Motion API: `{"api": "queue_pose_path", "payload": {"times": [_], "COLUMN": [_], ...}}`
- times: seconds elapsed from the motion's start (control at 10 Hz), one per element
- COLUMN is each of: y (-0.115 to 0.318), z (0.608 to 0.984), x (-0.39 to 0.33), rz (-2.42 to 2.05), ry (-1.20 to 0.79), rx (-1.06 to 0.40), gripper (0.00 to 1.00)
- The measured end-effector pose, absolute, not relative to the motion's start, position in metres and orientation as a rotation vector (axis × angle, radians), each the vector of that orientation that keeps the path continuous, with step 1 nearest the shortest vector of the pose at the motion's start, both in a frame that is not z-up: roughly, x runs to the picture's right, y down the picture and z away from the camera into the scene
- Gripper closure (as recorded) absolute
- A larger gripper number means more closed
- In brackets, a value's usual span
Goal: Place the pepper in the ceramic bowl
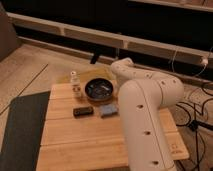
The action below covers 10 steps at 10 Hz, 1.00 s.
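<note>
Gripper (115, 80): white, right there at the arm's tip.
Arm (145, 115): all white, a few small dark dots down its side.
Bowl (88, 93): just left of the gripper, glossy black inside, brownish rim.
Bottle (75, 83): further left of the gripper, clear with a white cap.
Grey pad (108, 110): just in front of the gripper, bluish grey.
Block (82, 111): front-left of the gripper, plain black.
Table (75, 142): under the gripper, pale honey wood, long plank stripes.
Mat (20, 132): far left of the gripper, dark grey.
</note>
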State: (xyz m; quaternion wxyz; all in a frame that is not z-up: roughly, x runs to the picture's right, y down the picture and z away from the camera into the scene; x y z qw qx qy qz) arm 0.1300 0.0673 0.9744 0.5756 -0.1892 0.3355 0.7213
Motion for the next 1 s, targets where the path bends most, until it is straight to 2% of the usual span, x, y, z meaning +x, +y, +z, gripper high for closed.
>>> {"api": "queue_pose_path", "payload": {"times": [0.1, 0.2, 0.5, 1.0], "y": [0.067, 0.065, 0.041, -0.034], "z": [0.973, 0.971, 0.956, 0.871], "x": [0.13, 0.131, 0.124, 0.087], "rz": [1.676, 1.677, 1.676, 1.687], "ry": [0.777, 0.771, 0.704, 0.458], "rx": [-0.447, -0.448, -0.427, -0.39], "gripper": [0.96, 1.0, 1.0, 1.0]}}
